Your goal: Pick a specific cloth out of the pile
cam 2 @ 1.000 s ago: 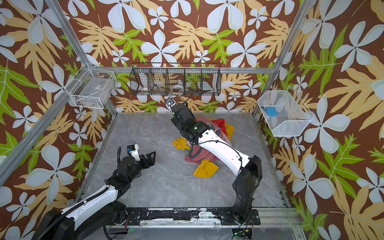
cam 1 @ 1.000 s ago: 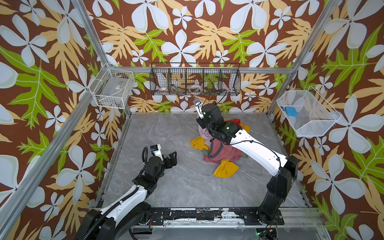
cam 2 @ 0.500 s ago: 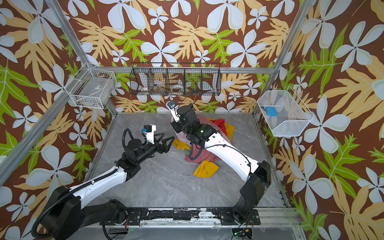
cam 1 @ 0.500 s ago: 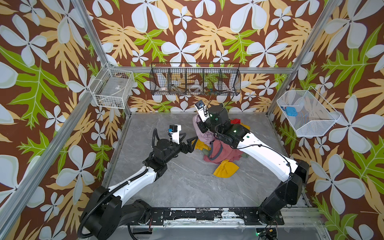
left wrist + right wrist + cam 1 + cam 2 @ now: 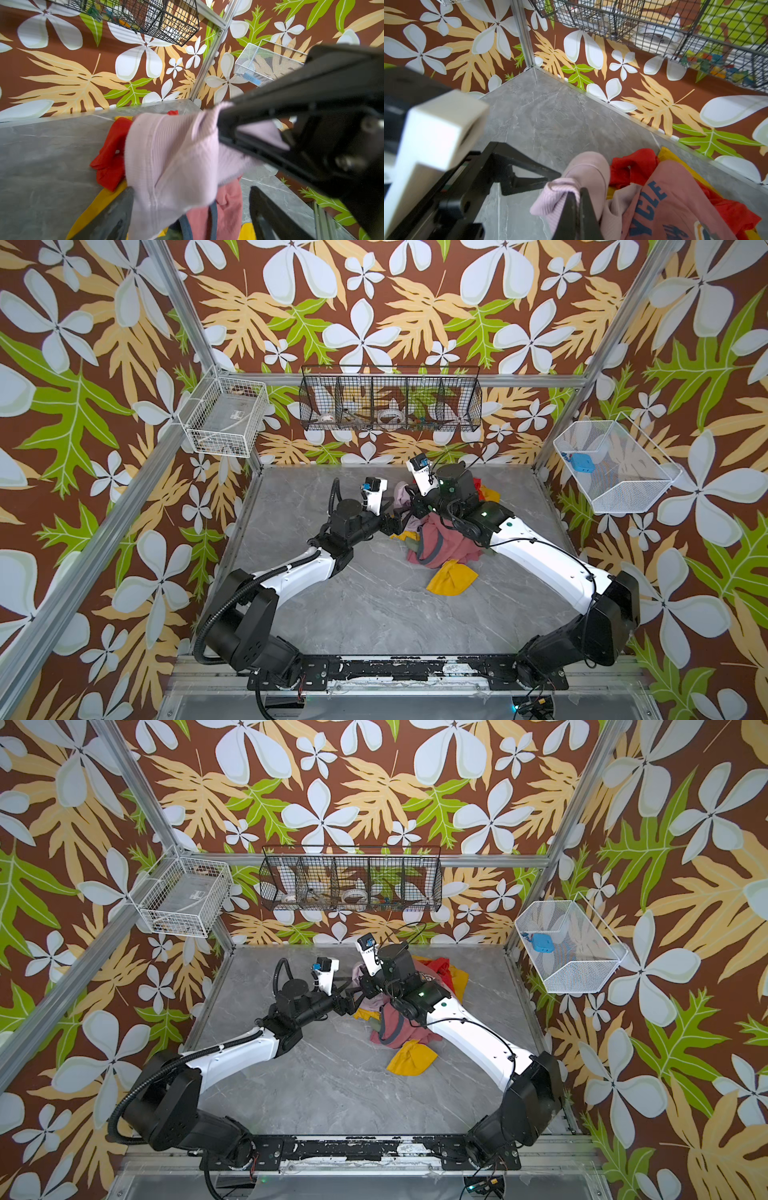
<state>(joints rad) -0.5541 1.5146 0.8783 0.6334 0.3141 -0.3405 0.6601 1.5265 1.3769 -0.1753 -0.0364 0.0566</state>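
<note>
white basket (image 5: 224, 414) on the left wall, first of three baskets. left gripper (image 5: 398, 521) over the worktop (image 5: 374, 605), jaws spread wide on either side of the single lilac cloth (image 5: 172, 158), not pinching it. black basket (image 5: 390, 404) on the back wall. right gripper (image 5: 576, 193), jaws clamped on the cloth's upper fold, holding it up at the left edge of the one pile (image 5: 440, 543). right arm (image 5: 540, 556) lying across the pile, hiding part. at least two mustard pieces (image 5: 451, 578) showing. second white basket (image 5: 611, 472) far right.
</note>
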